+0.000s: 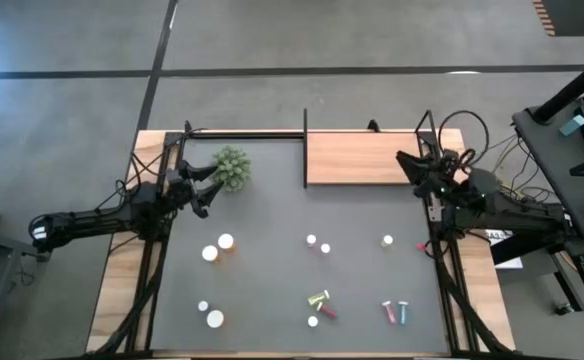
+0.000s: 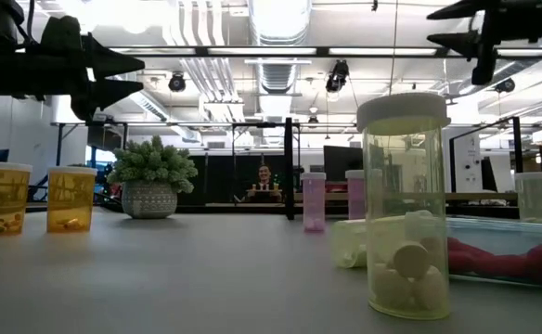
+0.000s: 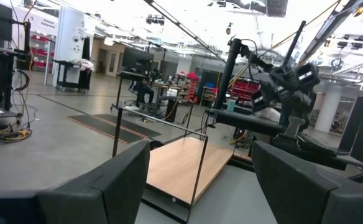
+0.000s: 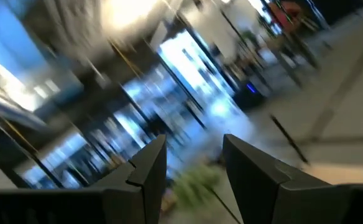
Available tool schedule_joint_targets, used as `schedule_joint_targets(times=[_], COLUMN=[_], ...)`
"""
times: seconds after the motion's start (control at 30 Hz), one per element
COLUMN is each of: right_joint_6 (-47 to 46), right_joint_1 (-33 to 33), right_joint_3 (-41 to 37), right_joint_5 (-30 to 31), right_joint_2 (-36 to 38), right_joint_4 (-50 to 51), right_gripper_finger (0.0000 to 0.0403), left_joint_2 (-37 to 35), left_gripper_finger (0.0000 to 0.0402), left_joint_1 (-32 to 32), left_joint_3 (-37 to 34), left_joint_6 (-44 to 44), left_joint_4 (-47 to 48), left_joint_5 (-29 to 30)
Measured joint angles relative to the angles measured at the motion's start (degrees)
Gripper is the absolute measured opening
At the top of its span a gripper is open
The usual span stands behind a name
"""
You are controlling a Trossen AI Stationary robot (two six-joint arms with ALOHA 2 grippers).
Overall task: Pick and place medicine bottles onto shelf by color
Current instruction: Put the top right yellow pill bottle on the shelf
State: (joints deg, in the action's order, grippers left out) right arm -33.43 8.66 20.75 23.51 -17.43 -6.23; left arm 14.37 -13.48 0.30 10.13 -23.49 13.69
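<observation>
The high view looks straight down on the whole table point(image 1: 272, 280). The low view sits at tabletop height, close behind a pale yellow bottle point(image 2: 404, 204), facing the room. The left wrist view looks level across the shelf point(image 3: 181, 163). The right wrist view tilts upward. High and low views share the plant point(image 1: 232, 167).

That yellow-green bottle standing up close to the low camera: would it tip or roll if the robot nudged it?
The yellow-green bottle stands tall and narrow, so a push near its cap would probably topple it. Being round, it would likely roll once down. It looks like light clear plastic with only a few tablets at the bottom, so probably easy to lift.
</observation>
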Motion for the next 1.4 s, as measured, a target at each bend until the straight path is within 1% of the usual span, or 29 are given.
schedule_joint_targets(times=[0.07, 0.2, 0.3, 0.4, 0.63, 0.73, 0.87, 0.93, 1.0, 1.13, 1.27, 1.33, 1.4], right_joint_6=[-0.3, -4.9, -9.4, -14.8, -20.3, -23.0, -28.8, -30.8, -31.5, -33.5, -36.9, -39.1, -40.5], right_joint_1=[0.0, 0.0, 0.0, 0.0, 0.0, 0.0, 0.0, 0.0, -0.2, -1.0, -1.9, -1.9, -1.9], right_joint_3=[5.4, 15.7, 21.9, 26.8, 34.9, 38.0, 41.4, 43.3, 44.7, 46.1, 46.7, 46.6, 46.2], right_joint_5=[0.0, 0.0, 0.0, -0.2, -4.5, -4.5, -5.4, -7.2, -7.5, -7.8, -8.0, -10.7, -15.1], right_joint_2=[-2.4, -8.7, -13.7, -18.1, -28.9, -33.5, -39.9, -41.7, -43.2, -45.5, -46.1, -46.8, -47.5], right_joint_4=[11.4, 31.7, 42.2, 48.9, 57.6, 65.2, 75.4, 78.5, 81.0, 81.9, 82.5, 82.5, 82.7], right_gripper_finger=[0.0148, 0.0148, 0.0148, 0.0148, 0.0148, 0.0148, 0.0148, 0.0148, 0.0148, 0.0148, 0.0148, 0.0148, 0.0148], left_joint_2=[0.0, 0.0, 0.0, 0.0, 0.0, 0.0, 0.0, 0.0, 0.0, 0.0, 0.0, 0.0, 0.0], left_gripper_finger=[0.0267, 0.0267, 0.0267, 0.0267, 0.0267, 0.0267, 0.0267, 0.0267, 0.0267, 0.0267, 0.0267, 0.0267, 0.0267], left_joint_1=[0.0, 0.0, 0.0, 0.0, 0.0, 0.0, 0.0, 0.0, 0.0, 0.0, 0.0, 0.0, 0.0], left_joint_3=[0.0, 0.0, 0.0, 0.0, 0.0, 0.0, 0.0, 0.0, 0.0, 0.0, 0.0, 0.0, 0.0], left_joint_6=[0.0, 0.0, 0.0, 0.0, 0.0, 0.0, 0.0, 0.0, 0.0, 0.0, 0.0, 0.0, 0.0], left_joint_4=[0.0, 0.0, 0.0, 0.0, 0.0, 0.0, 0.0, 0.0, 0.0, 0.0, 0.0, 0.0, 0.0], left_joint_5=[0.0, 0.0, 0.0, 0.0, 0.0, 0.0, 0.0, 0.0, 0.0, 0.0, 0.0, 0.0, 0.0])
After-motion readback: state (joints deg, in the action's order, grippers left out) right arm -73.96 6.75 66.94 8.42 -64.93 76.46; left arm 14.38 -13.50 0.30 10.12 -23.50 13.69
